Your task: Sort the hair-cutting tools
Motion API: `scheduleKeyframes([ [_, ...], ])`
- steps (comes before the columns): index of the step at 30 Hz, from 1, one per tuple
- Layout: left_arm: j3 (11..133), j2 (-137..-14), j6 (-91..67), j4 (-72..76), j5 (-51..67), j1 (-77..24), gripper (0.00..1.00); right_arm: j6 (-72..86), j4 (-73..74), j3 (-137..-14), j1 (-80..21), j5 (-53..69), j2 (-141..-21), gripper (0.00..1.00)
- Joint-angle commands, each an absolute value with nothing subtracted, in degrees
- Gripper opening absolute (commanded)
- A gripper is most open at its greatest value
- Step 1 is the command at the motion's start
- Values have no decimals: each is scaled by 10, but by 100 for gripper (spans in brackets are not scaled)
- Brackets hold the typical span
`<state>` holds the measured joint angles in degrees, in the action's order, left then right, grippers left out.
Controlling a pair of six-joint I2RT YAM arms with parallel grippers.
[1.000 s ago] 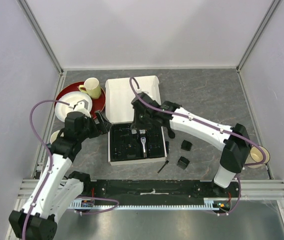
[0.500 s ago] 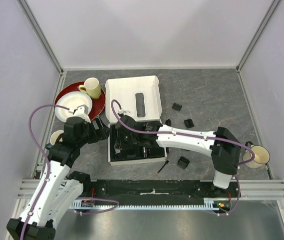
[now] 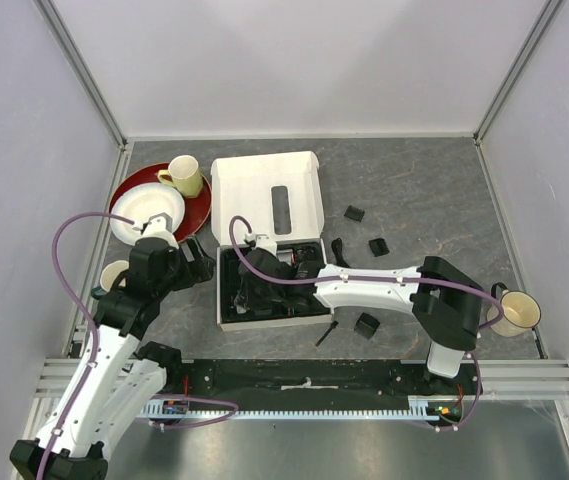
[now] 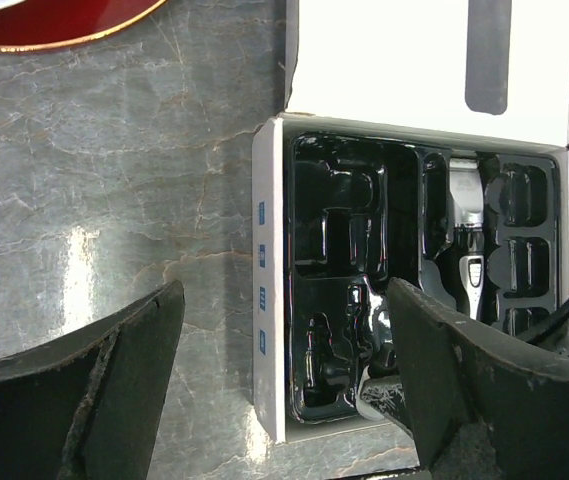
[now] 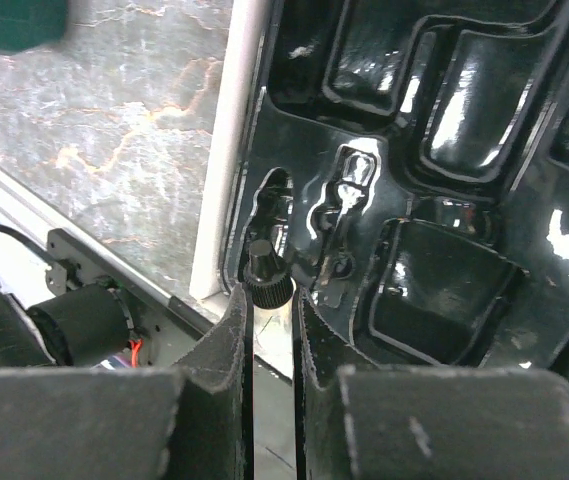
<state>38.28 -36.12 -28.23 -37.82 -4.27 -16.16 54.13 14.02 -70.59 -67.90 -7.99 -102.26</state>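
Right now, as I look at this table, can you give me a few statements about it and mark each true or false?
1. The clipper lies in the tray. True.
2. The left gripper is shut. False: its fingers are spread wide with nothing between them.
3. Some combs lie on the table, outside the tray. True.
4. The yellow mug stands in the tray. False: it stands on the red plate.
5. The right gripper pinches a small black-capped bottle at the tray's edge. True.
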Motion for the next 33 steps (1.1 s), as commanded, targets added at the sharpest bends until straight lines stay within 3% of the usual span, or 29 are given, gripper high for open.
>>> scheduleKeyframes([
  [1, 396, -366, -305, -392, -78, -173, 88, 577, 100, -724, -693, -94, -1013, 12],
  [14, 395, -326, -314, -398, -93, -192, 89, 623, 158, -813, -713, -133, -1093, 12],
  [23, 396, -326, -314, -397, -85, -192, 89, 617, 187, -799, -714, -183, -1085, 11],
  [33, 396, -324, -314, -398, -89, -192, 89, 615, 186, -792, -715, -159, -1106, 14],
])
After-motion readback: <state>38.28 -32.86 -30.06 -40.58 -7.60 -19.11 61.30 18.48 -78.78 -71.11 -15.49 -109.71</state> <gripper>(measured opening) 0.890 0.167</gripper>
